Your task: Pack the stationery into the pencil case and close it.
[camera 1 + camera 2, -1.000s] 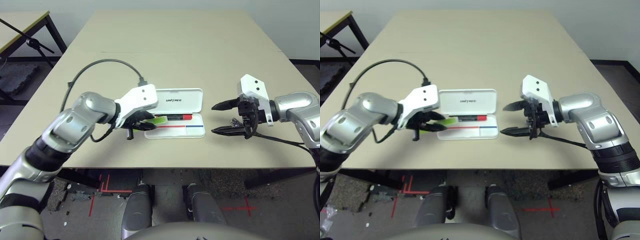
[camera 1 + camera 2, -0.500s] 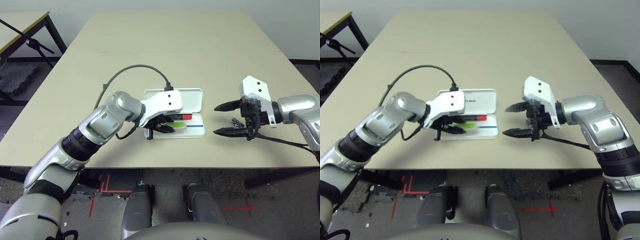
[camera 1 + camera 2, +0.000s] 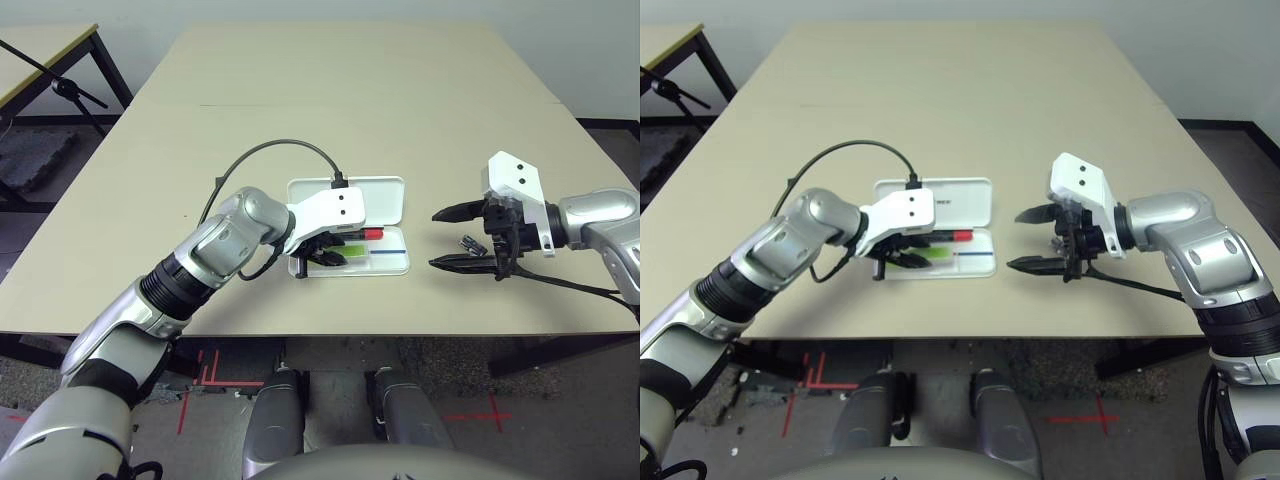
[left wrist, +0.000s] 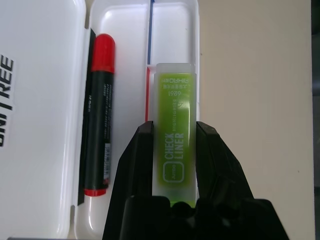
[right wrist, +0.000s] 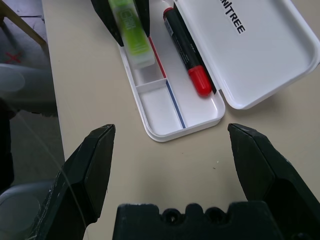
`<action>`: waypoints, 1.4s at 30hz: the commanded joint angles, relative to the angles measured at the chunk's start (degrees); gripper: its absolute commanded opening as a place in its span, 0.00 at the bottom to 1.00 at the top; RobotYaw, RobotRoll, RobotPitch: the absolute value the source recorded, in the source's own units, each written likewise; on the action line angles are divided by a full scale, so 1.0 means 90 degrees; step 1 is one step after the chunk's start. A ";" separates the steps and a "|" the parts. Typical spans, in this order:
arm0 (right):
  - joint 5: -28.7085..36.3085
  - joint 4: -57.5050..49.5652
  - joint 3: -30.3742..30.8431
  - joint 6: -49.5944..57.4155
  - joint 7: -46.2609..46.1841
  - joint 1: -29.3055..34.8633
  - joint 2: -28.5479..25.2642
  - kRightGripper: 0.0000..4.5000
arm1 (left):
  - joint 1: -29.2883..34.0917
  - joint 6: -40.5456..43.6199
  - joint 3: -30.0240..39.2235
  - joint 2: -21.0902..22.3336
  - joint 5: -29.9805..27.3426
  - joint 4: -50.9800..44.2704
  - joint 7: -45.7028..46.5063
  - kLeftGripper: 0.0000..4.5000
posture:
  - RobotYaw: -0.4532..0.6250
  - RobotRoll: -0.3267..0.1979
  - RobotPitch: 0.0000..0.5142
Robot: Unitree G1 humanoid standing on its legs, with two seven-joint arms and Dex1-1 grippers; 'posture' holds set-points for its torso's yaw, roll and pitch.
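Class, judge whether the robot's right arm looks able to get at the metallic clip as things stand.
Probably yes: the clip seems to lie uncovered on the table, close by the open right end effector, which holds nothing. The arm would likely need to draw back first.

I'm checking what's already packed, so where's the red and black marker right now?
In the left wrist view, the marker lies inside the open white case, in the long compartment along the hinge, beside the highlighter.
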 commanded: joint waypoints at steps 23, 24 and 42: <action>-0.0181 0.0341 0.0076 -0.0134 0.0103 -0.0075 -0.0132 1.00 | 0.0306 -0.0473 0.1990 0.0906 -0.1045 -0.0783 -0.0589 1.00 | 0.34 0.62 0.15; -0.0182 0.0353 0.0075 -0.0130 0.0106 -0.0064 -0.0135 1.00 | 0.0352 -0.0494 0.2098 0.0976 -0.1147 -0.0840 -0.0636 1.00 | 0.34 0.62 0.15; 0.0024 0.0319 -0.0663 0.2021 -0.1258 -0.0420 -0.0200 1.00 | 0.0637 -0.0627 0.2167 0.1005 -0.1279 -0.0999 -0.0392 1.00 | 0.34 0.62 0.17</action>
